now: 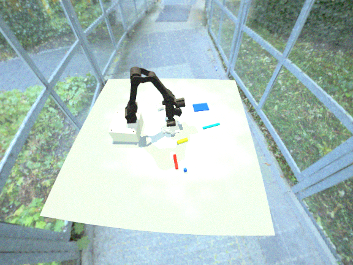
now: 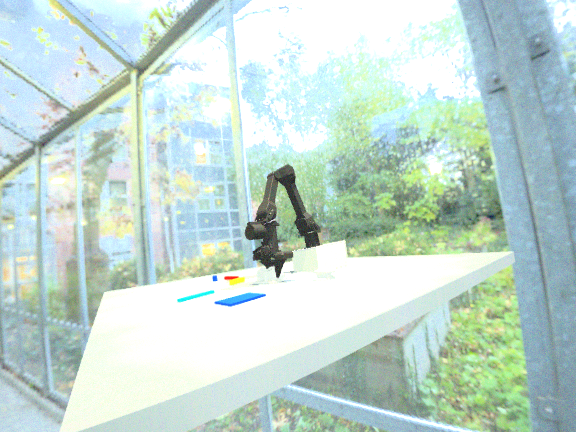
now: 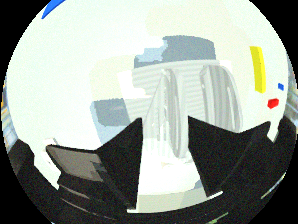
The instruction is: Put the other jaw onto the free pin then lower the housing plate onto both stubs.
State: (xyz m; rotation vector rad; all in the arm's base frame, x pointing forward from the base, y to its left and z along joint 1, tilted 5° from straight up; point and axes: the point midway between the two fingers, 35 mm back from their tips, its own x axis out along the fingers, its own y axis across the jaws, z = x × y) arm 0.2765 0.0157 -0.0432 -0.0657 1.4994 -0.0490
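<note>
My gripper [image 1: 171,126] [image 2: 278,275] [image 3: 161,120] points down, low over the pale mechanism. Its black fingers are shut on a pale curved jaw [image 3: 176,112], which stands between them in the wrist view. The other pale jaw [image 3: 223,92] stands just right of the fingers, a gap apart from the held one at its upper part. Both are over a pale ribbed base [image 3: 195,75]. The pins, stubs and gear teeth cannot be made out in the glare. A small whitish piece [image 1: 160,108] [image 2: 327,274] lies behind the gripper; whether it is the housing plate I cannot tell.
A yellow bar [image 1: 182,141] [image 3: 258,70] lies close to the mechanism. A red bar [image 1: 175,161] [image 3: 273,103] and small blue cube [image 1: 185,170] [image 3: 281,87] lie nearer the front. A cyan bar [image 1: 211,126] [image 2: 196,296] and blue slab [image 1: 200,107] [image 2: 241,299] lie right. A white box [image 1: 125,136] is under the arm's base.
</note>
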